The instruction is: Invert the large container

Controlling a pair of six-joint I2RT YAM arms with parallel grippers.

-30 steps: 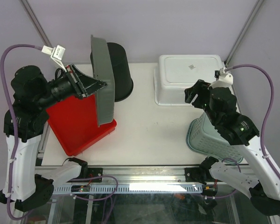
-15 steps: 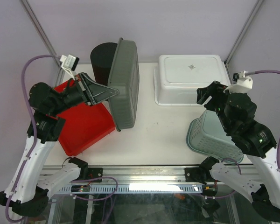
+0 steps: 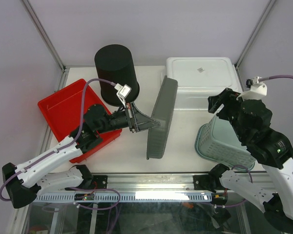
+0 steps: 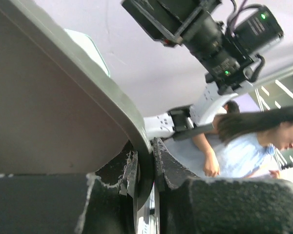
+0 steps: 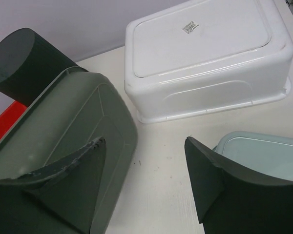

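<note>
You will find the large container (image 3: 161,117), a grey-green rectangular tub with rounded corners and a rolled rim, at the centre of the top view. It stands on edge, tilted, with its open side facing the left of the frame. Whether its lower end touches the counter (image 3: 185,136) cannot be told. The left claw (image 3: 155,125) is clamped on its rim; the left wrist view shows one finger on each side of the wall. The right claw (image 5: 144,141) is spread wide, holding nothing, above the counter beside the pale teal basket (image 3: 219,144). Behind the tub are a black cylindrical bin (image 3: 116,68) and an overturned white tub (image 3: 200,73). A red tray (image 3: 63,105) lies at left.
</note>
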